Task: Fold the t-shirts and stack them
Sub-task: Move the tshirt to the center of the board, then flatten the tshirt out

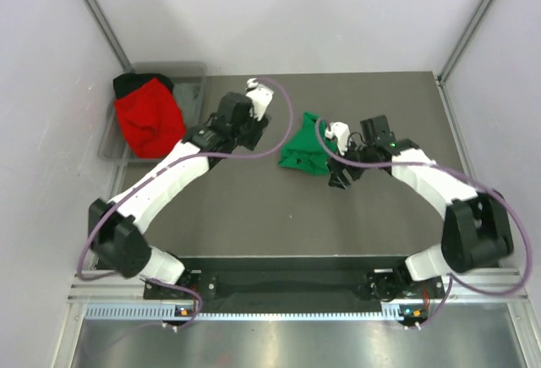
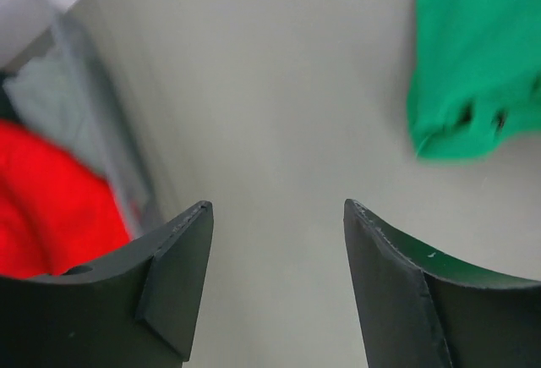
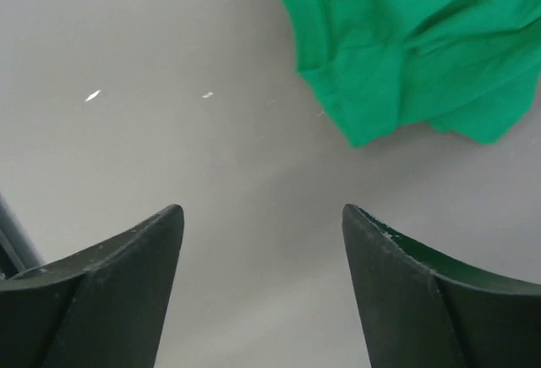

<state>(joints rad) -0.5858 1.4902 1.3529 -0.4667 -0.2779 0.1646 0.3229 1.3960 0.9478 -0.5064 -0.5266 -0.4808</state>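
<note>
Currently the left pincer and right pincer gape wide and empty either side of the crumpled green shirt on the worktop. Pinching several bunched layers could drag it into a tighter heap.

Grey plastic bin sits at far-left corner of table (matte grey top).

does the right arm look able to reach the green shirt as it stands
Probably yes: the open right gripper hangs just beside the green shirt, with only bare table between them and nothing covering it.
</note>
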